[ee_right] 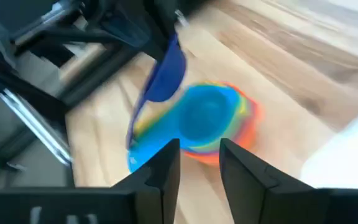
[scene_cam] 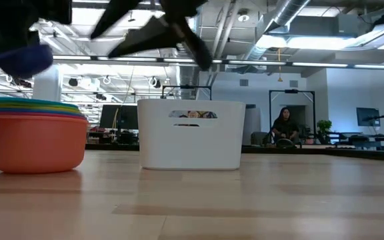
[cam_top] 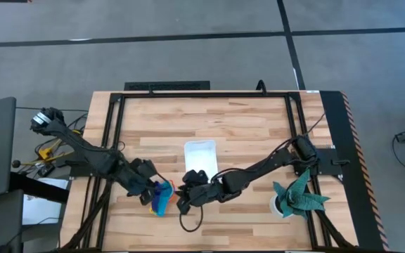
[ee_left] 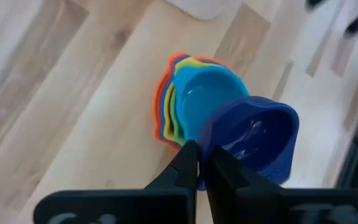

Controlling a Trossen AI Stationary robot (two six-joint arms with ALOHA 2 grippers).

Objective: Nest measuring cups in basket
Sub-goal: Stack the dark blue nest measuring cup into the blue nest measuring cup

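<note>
Our left tool [ee_left: 197,163] is pinched shut on the dark blue cup [ee_left: 253,137], holding it tilted just above the nested stack [ee_left: 188,102] on the desk [cam_top: 245,119], left of the white basket [cam_top: 200,156]. Our right tool [ee_right: 199,163] stands part open beside the stack, holding nothing. We judge the tilted cup could catch the stack's rim and tip rather than seat.

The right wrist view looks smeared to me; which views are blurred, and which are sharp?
Right wrist view: motion blur smears the stack of nested cups and the dark blue cup above it. Left wrist view: that cup shows a soft glare, while the table is slightly soft. Low view: the basket is sharp, the arms above are dark silhouettes. High view: evenly lit, sharp.
</note>
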